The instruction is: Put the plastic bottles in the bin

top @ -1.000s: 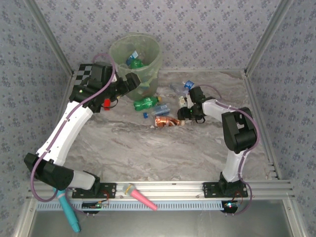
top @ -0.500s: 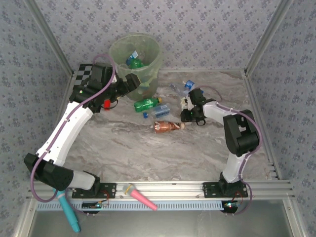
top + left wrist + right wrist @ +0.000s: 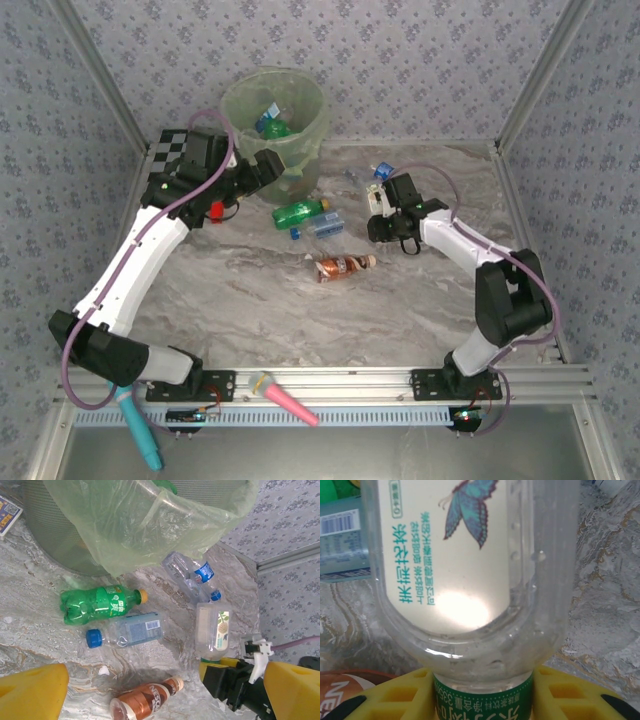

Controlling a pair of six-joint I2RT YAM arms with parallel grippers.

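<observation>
We start with the grey marbled surface (image 3: pixel 300 320), which carries everything. At its far left stands the round translucent pale-green bin (image 3: pixel 240 130), lined with a thin plastic bag. Inside it we see a bottle with a blue label (image 3: pixel 268 125).

The left pincer (image 3: pixel 272 165) hangs just beside the bin's near left wall. It is released, its yellow fingers (image 3: pixel 30 692) spread wide with nothing between them. The right pincer (image 3: pixel 382 214) is over the far right of the surface, clenched on the green-capped end of a clear plastic bottle with a white butterfly label (image 3: pixel 465 555). Its own fingers (image 3: pixel 395 697) press that cap from both sides. This bottle is lifted off the surface.

A black-and-white chessboard (image 3: pixel 170 150) lies at the far left edge, partly under the left arm. By the arm bases at the near edge lie a pink handled tool (image 3: pixel 285 398) and a teal handled tool (image 3: pixel 140 435).

Between the pincers, near the bin, lies a green plastic soda bottle (image 3: pixel 97 605) with a yellow cap. Just on its near side is a clear bottle with a blue cap and pale label (image 3: pixel 127 632). Further right, a crumpled clear bottle with a blue label (image 3: pixel 192 575) lies beside the held one. A brown plastic bottle (image 3: pixel 342 267) lies nearer, apart from the rest. A small red block (image 3: pixel 215 209) sits left of the green bottle.
</observation>
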